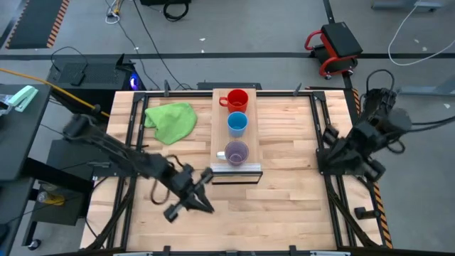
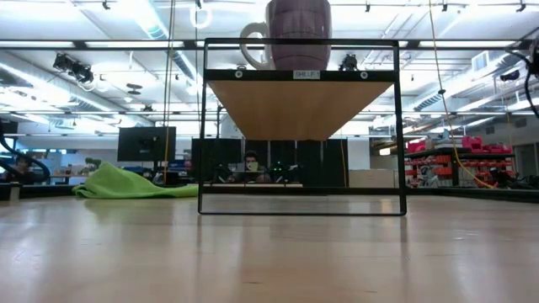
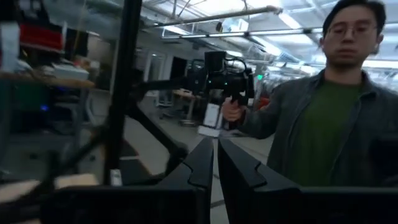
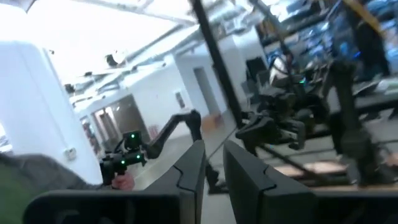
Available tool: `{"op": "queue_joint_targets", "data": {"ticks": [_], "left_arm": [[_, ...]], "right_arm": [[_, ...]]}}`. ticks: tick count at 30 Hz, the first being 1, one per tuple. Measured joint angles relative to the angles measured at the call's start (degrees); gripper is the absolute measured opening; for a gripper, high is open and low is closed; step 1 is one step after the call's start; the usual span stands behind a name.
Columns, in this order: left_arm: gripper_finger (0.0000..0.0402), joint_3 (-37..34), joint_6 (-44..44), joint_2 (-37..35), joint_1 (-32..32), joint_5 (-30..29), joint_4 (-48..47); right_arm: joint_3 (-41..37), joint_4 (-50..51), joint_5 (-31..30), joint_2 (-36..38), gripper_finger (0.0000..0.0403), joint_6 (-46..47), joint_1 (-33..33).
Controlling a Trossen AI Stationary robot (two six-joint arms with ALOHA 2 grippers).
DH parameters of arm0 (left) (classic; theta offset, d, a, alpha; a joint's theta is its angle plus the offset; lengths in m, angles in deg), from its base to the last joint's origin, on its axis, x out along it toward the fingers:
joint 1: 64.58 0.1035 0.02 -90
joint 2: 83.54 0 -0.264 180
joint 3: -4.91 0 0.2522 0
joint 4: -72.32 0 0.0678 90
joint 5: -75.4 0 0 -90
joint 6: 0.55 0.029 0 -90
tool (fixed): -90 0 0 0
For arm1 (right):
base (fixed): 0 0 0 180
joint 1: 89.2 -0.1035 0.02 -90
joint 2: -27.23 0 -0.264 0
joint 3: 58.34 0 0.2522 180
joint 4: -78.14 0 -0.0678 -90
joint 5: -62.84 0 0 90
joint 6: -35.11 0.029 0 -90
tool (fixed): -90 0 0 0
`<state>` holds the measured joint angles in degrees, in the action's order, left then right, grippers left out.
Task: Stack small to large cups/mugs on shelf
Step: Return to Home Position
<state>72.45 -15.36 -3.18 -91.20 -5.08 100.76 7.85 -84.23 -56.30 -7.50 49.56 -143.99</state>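
1. Purple cup (image 1: pixel 237 152), blue cup (image 1: pixel 237 124) and red mug (image 1: pixel 236 100) are seen from above lined along the shelf (image 1: pixel 254 135); only purple is shown low.
2. Lengthwise, the shelf is laid between the grippers: left gripper (image 1: pixel 201 186) pressed together beside its metal end, right gripper (image 4: pixel 212 163) slightly parted.

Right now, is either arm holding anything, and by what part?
Nothing is held. The left gripper has its fingers nearly together on empty air; the right gripper is slightly open and empty. All three cups sit on the shelf.

Robotics lab — monitors (image 2: pixel 146 143); storage racks (image 2: pixel 455 160).
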Motion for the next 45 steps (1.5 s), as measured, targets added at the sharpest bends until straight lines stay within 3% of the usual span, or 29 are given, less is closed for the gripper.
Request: {"op": "queue_joint_targets", "data": {"ticks": [4,11,18,21,25,31,38,45], "left_arm": [[0.0037,-1.58,4.43,-9.21,1.86,0.26,-6.17],[0.0039,-14.13,-1.36,-23.86,5.38,0.74,-2.64],[0.0031,-21.60,-3.57,-24.53,2.60,2.15,3.99],[0.0030,-23.31,-4.57,-24.45,1.39,3.92,7.15],[0.0035,-24.45,-4.42,-24.61,0.62,7.48,10.96],[0.0040,-28.13,-7.30,-25.56,5.51,9.17,11.97],[0.0032,-32.68,-10.48,-26.59,15.64,16.71,20.33],[0.0035,-32.89,-13.02,-26.99,23.58,23.74,20.74]], "right_arm": [[0.00,1.95,-0.03,5.61,0.0066,-1.54,1.85],[-0.38,1.23,4.16,15.56,0.0066,-3.62,3.04],[-9.95,0.02,9.27,15.07,0.0066,11.40,3.02],[-17.16,-9.26,14.07,14.92,0.0066,16.73,2.95],[-27.60,-27.98,17.59,15.27,0.0066,15.22,2.87],[-36.22,-40.20,17.17,18.21,0.0066,7.09,5.33],[-35.08,-35.42,17.20,26.00,0.0066,0.02,12.69],[-32.04,-26.31,17.05,34.66,0.0066,-3.57,17.82]]}}
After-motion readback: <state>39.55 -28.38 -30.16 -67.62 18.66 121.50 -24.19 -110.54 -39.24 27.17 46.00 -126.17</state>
